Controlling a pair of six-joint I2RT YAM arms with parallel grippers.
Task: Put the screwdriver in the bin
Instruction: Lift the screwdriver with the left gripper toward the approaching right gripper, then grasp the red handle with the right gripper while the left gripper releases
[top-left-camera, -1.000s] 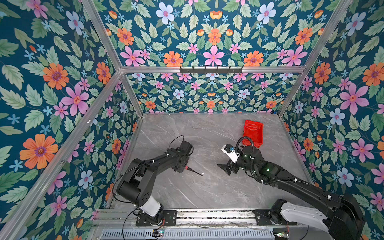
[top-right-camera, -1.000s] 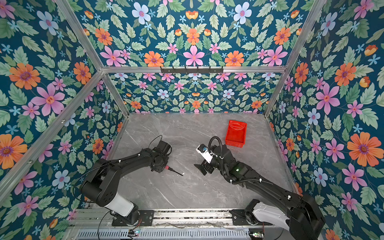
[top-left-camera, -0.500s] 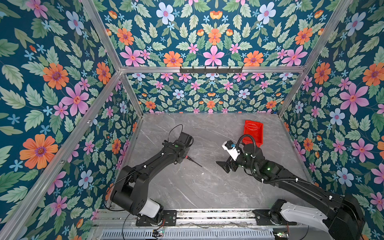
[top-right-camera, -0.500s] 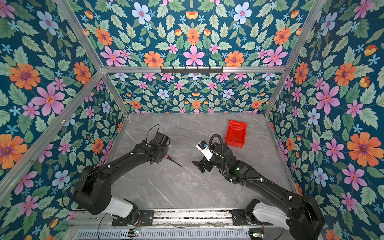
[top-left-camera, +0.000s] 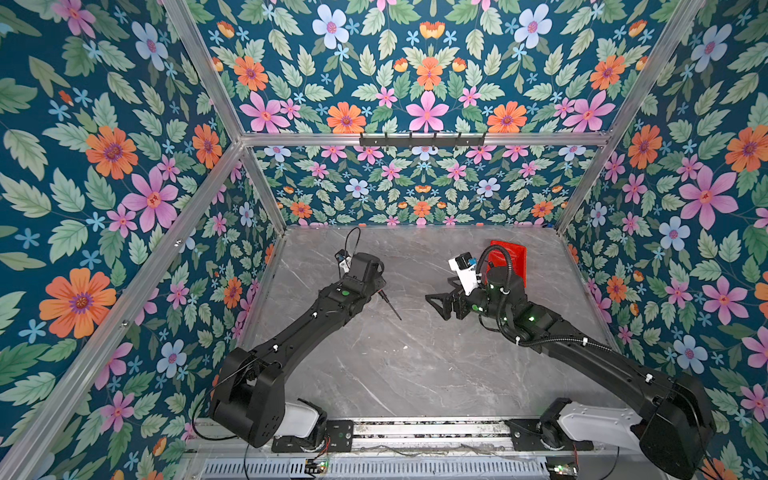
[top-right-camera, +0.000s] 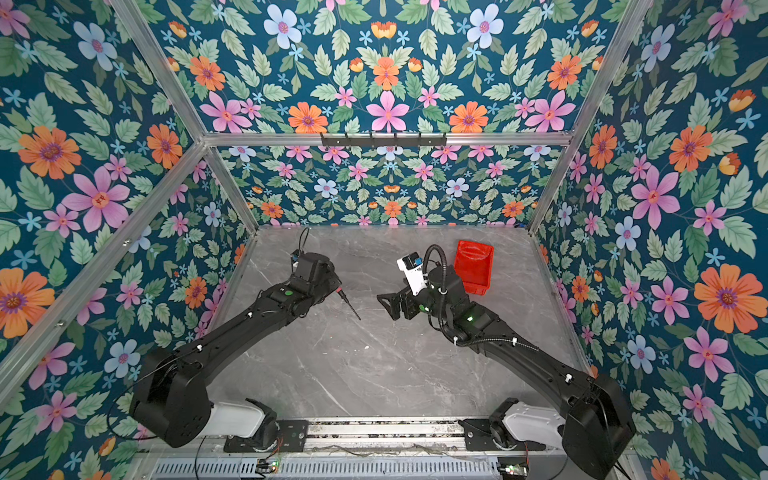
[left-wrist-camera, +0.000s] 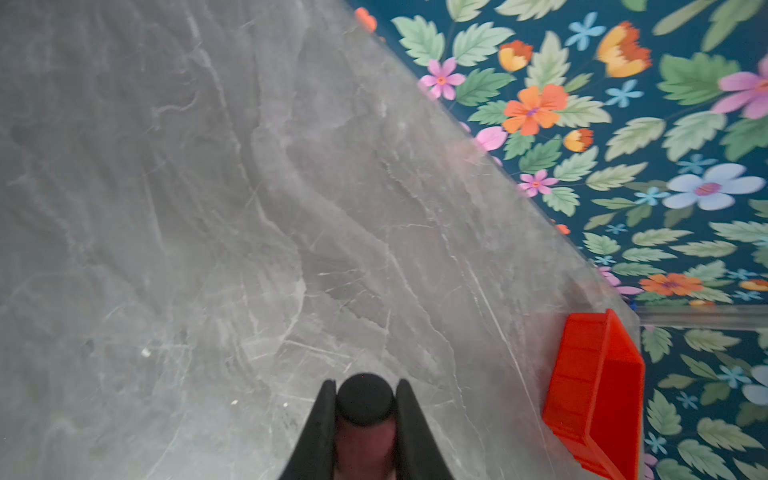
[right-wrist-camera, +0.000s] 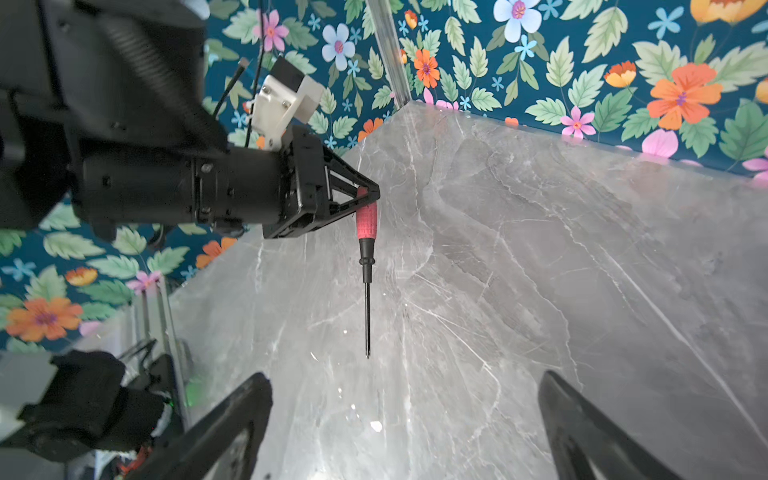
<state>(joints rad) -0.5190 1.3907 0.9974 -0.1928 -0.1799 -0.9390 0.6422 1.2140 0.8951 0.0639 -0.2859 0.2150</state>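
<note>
Over the middle of the grey marbled desk (top-left-camera: 395, 374), the right hand (top-left-camera: 434, 306) is hovering, fingers spread wide and empty. Facing it, the left hand (right-wrist-camera: 370, 198) is pinching the red-pink handle of the small slim screwdriver (right-wrist-camera: 366, 249), its thin dark shaft sticking out beyond the fingertips. Farther back, the bright red rectangular plastic bin (top-right-camera: 473, 266) is sitting near the far right corner.

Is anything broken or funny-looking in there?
Nothing is broken or spilled. The only odd sight: the screwdriver dangles in the air, pinched by just the end of its handle in the left gripper, not in the bin.
</note>
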